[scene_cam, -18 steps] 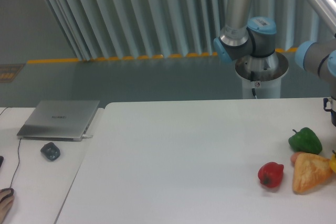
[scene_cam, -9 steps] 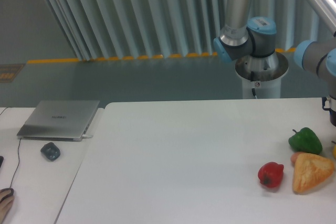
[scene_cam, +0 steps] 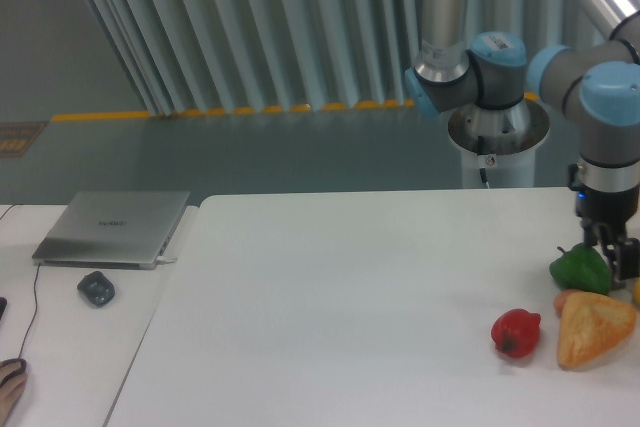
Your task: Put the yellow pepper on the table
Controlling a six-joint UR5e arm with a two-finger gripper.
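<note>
Only a bright sliver of the yellow pepper (scene_cam: 637, 293) shows at the right edge of the frame, on the white table (scene_cam: 340, 287), beside the orange-tan wedge (scene_cam: 594, 328). My gripper (scene_cam: 616, 250) points down just above the right side of the green pepper (scene_cam: 579, 269), up and left of the yellow sliver. Its dark fingers look apart with nothing between them. Most of the yellow pepper is out of view.
A red pepper (scene_cam: 516, 332) lies left of the wedge. The robot's base (scene_cam: 497, 137) stands behind the table's far edge. On the narrower desk at left are a grey laptop (scene_cam: 113, 227) and a small dark object (scene_cam: 96, 288).
The arm has swung left into the frame, and the gripper has risen and moved from the right edge to just over the green pepper. The yellow pepper has shifted back a little; the other peppers and the wedge have stayed put.
</note>
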